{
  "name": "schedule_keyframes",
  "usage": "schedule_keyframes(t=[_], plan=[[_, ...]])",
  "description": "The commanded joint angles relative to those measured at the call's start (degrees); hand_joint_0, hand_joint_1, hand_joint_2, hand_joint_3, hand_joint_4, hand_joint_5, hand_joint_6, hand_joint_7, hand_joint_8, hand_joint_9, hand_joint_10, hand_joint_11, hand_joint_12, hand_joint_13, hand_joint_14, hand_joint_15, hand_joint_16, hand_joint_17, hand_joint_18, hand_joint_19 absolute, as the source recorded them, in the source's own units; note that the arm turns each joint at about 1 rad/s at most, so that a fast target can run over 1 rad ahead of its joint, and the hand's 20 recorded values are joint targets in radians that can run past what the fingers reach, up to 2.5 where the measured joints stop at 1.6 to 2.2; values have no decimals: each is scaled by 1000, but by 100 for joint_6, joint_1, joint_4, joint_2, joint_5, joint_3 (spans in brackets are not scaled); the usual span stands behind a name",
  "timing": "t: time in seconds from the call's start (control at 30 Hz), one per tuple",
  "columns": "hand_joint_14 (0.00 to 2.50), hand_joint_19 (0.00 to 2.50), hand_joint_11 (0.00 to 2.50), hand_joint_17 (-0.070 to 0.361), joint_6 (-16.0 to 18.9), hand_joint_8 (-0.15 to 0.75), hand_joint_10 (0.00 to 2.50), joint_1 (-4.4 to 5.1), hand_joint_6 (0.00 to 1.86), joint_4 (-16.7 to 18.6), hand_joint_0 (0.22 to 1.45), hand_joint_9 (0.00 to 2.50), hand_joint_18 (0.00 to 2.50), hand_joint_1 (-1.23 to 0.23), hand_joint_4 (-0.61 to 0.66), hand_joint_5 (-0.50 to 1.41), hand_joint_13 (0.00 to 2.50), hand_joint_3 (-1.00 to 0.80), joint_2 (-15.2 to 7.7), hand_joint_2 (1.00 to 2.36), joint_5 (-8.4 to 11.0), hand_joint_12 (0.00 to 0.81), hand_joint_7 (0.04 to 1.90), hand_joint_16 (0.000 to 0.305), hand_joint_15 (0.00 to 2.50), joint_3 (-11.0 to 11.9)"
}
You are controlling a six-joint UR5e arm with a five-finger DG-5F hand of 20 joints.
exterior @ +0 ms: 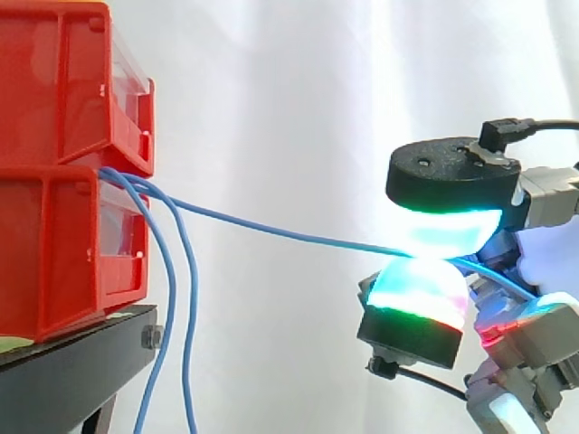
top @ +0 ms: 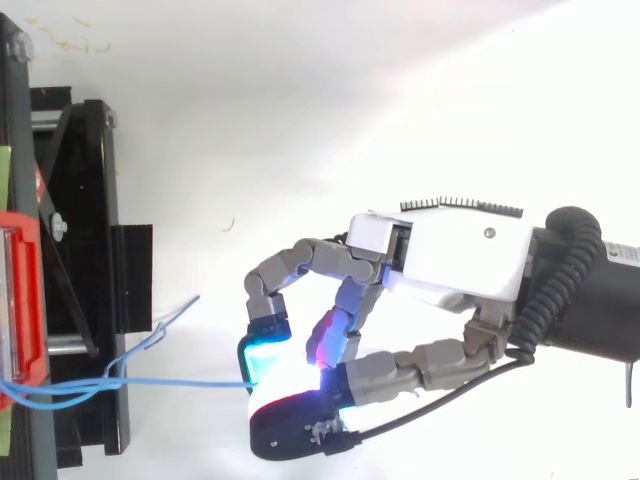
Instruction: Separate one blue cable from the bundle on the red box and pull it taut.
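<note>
Side view: one blue cable (exterior: pixel 271 229) is pinched between two glowing pads (exterior: pixel 448 231) of the hand (top: pixel 460 255) at the right of the frame (cyan glow above, green and red below); from the pinch the cable is seen to run leftward, almost straight with a slight sag, to the seam between the two stacked red bins (exterior: pixel 54 244) at the left edge; the other blue cables (exterior: pixel 192 344) are hung from the same seam, down past the black stand (exterior: pixel 72 371). Top view: the hand's other fingers are bent inward behind the pinch.
</note>
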Motion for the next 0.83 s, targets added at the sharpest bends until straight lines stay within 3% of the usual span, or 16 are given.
schedule_keyframes(t=[0.0, 0.8], plan=[[17, 400, 947, 132, 0, 414, 15, -4, 877, 0, 515, 1433, 1057, -813, -59, -55, 1160, 4, -1, 1333, -2, 491, 1330, 59, 614, 0], [17, 399, 947, 131, 0, 417, 15, 5, 876, 0, 514, 1435, 1056, -813, -57, -55, 1161, -3, -1, 1338, 7, 494, 1330, 58, 611, 0]])
